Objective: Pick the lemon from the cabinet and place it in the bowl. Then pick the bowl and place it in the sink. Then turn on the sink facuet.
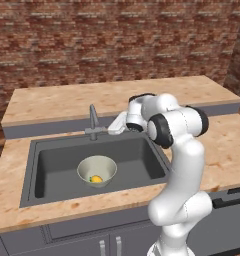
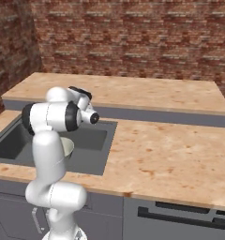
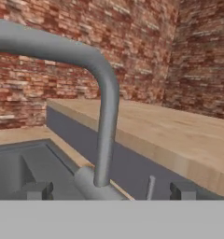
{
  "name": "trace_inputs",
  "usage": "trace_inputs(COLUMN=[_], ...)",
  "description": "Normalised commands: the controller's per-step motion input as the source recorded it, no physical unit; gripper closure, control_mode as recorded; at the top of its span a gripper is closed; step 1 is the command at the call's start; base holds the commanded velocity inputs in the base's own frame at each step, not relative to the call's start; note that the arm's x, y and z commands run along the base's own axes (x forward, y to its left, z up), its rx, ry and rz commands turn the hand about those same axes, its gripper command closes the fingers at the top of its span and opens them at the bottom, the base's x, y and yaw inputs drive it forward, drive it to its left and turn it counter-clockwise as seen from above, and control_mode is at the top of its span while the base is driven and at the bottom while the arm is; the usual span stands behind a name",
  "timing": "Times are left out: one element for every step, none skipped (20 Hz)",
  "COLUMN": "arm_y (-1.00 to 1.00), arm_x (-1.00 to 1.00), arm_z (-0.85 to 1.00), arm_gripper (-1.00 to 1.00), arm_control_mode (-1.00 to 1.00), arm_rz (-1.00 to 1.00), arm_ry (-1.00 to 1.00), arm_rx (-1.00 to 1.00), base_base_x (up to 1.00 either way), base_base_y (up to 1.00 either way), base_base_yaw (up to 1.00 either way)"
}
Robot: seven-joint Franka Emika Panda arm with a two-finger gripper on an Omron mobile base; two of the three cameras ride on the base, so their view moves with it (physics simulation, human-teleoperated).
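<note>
lemon point(image 1: 96, 179): small, yellow, lying inside the bowl, below and behind the gripper point(image 3: 109, 191).
bowl point(image 1: 97, 170): wide, pale cream-green, upright on the sink floor, below the gripper.
sink point(image 1: 57, 165): dark grey rectangular basin, beneath the gripper.
faucet point(image 3: 104, 135): slim grey metal, tall curved spout, standing between the gripper's wide-apart fingertips point(image 3: 37, 190), close in front.

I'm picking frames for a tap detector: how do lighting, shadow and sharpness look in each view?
Left base view: even light, soft render, the sink facuet small but distinct, the sink walls shaded darker. Right base view: flat light, the arm hides the tap. Hand view: the spout is large, slightly blurred, with smooth shading and no glare.
</note>
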Motion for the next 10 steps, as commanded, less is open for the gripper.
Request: trace_inputs(arm_y=[0.00, 0.00, 0.00, 0.00, 0.00, 0.00, 0.00, 0.00, 0.04, 0.07], arm_x=[0.43, 0.39, 0.44, 0.38, 0.38, 0.38, 0.31, 0.31, 0.34, 0.34], arm_z=[-0.29, -0.22, -0.23, -0.21, -0.19, -0.18, -0.16, -0.14, -0.14, -0.14], arm_gripper=[-1.00, -1.00, -1.00, -1.00, -1.00, -1.00, -1.00, -1.00, -1.00, -1.00], arm_control_mode=[-1.00, -1.00, -1.00, -1.00, -1.00, -1.00, -1.00, -1.00, -1.00, -1.00], arm_rz=[-0.09, -0.09, -0.09, -0.07, -0.07, -0.07, -0.05, -0.05, -0.05, -0.04], arm_ry=[0.00, 0.00, 0.00, 0.00, 0.00, 0.00, 0.00, 0.00, 0.00, 0.00], arm_rx=[0.00, 0.00, 0.00, 0.00, 0.00, 0.00, 0.00, 0.00, 0.00, 0.00], base_base_x=[0.00, 0.00, 0.00, 0.00, 0.00, 0.00, 0.00, 0.00, 0.00, 0.00], base_base_y=[0.00, 0.00, 0.00, 0.00, 0.00, 0.00, 0.00, 0.00, 0.00, 0.00], base_base_yaw=[0.00, 0.00, 0.00, 0.00, 0.00, 0.00, 0.00, 0.00, 0.00, 0.00])
